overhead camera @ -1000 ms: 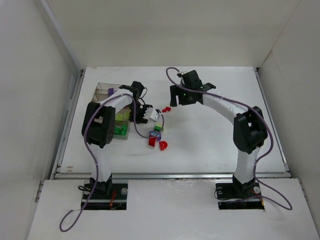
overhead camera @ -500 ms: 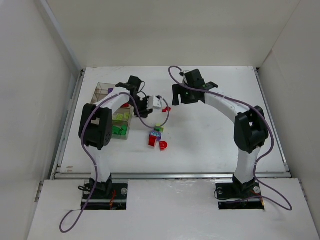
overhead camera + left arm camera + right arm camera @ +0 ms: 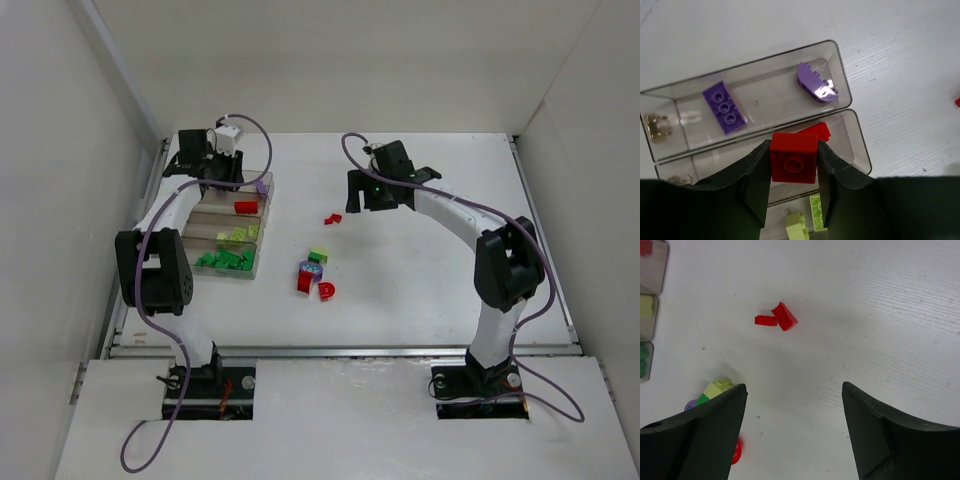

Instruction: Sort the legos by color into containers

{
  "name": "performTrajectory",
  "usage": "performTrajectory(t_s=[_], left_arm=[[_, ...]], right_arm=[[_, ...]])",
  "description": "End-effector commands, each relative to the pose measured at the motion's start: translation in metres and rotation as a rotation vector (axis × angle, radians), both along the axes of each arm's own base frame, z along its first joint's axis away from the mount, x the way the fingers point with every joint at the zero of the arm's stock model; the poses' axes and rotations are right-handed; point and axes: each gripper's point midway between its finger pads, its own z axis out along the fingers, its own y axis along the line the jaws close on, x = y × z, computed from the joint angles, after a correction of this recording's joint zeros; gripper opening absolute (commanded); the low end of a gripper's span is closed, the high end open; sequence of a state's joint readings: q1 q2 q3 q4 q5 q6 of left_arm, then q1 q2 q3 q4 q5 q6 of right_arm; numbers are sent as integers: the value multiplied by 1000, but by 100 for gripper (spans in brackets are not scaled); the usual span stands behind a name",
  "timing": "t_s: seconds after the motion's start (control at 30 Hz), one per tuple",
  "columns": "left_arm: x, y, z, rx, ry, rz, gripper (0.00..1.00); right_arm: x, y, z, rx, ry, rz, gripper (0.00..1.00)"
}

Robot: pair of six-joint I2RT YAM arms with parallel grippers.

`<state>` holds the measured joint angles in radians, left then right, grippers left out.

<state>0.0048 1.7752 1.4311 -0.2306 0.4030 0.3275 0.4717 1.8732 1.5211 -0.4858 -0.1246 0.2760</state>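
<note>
White table (image 3: 420, 290), left hand (image 3: 794, 150) clamping red brick (image 3: 794, 164) (over box (image 3: 841, 67))

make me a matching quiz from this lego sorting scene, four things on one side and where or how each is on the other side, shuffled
Column one:
1. square red brick
2. flat purple brick
3. dark green bricks
4. right gripper

Column two:
a. open, above the table near two loose red pieces
b. in the nearest row of the organizer box
c. clamped in the left gripper
d. in the box's farthest row

Pairs: 1-c, 2-d, 3-b, 4-a
</note>
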Motion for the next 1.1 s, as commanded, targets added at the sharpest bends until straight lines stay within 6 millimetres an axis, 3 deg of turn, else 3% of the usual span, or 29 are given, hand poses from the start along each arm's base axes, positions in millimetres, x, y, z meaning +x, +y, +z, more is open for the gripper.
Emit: performTrajectory(t_s=[0.0, 0.23, 0.27, 0.4, 0.47, 0.53, 0.6, 0.7, 0.73, 0.77, 0.83, 0.87, 0.97, 1.0, 1.07], left_arm=[[2, 16, 4, -20, -9, 133, 8], [2, 30, -20, 11, 50, 158, 14], [-2, 32, -23, 14, 42, 140, 25], [-11, 28, -24, 23, 33, 96, 42], [-14, 29, -29, 45, 35, 76, 56], [-14, 28, -20, 56, 2, 53, 63], [-13, 28, -12, 76, -38, 22, 77], [-9, 26, 11, 140, -109, -38, 78], [-6, 20, 17, 160, -132, -67, 79], [-5, 9, 32, 180, -166, -108, 100], [-4, -7, 42, 267, -217, -229, 100], [-3, -33, 54, 299, -263, -312, 100], [-3, -67, 68, 435, -362, -444, 100], [-6, -91, 72, 472, -412, -524, 100], [-12, -116, 83, 423, -470, -592, 100]], right_arm=[[7, 6, 32, 63, -74, -11, 82], [6, 3, 34, 71, -68, -48, 82], [4, 2, 34, 70, -67, -49, 82], [-2, 2, 29, 64, -56, -53, 82], [-1, 1, 33, 62, -67, -60, 83], [-2, 1, 38, 72, -71, -66, 83], [-1, 0, 37, 66, -75, -73, 84], [-3, -2, 38, 66, -75, -73, 84], [-4, -2, 43, 71, -84, -73, 84], [-4, -2, 46, 77, -95, -73, 86], [-6, -5, 43, 71, -98, -80, 86], [-8, -6, 39, 66, -89, -80, 86], [-9, -12, 51, 55, -121, -94, 89], [-12, -17, 55, 47, -127, -104, 91], [-11, -31, 60, 27, -151, -147, 96]])
